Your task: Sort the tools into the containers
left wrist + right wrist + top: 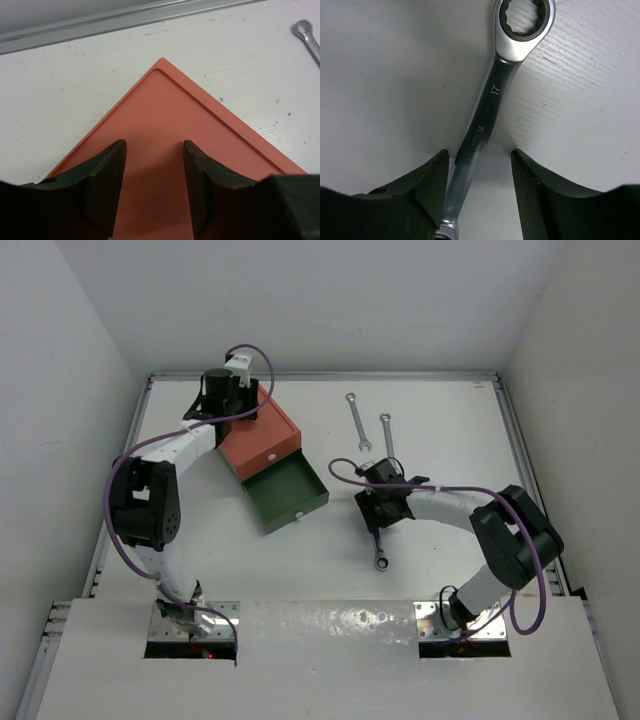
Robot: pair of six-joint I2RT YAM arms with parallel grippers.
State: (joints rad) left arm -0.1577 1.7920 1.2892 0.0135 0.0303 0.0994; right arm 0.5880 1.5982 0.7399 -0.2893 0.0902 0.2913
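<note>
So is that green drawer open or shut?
Open: the green drawer is pulled out from under the orange-red drawer, its inside showing.

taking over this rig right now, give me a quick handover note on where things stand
Left gripper: open, empty, above the top of the orange-red drawer, which looks shut.
Right gripper: open, fingers either side of the wrench marked 17, which lies flat on the table, not clamped.
Second wrench and third wrench lie on the table beyond it.
Green drawer is pulled out and looks empty. No hex keys in view.
Done: nothing sorted. Left: all three wrenches, starting with the 17.
</note>
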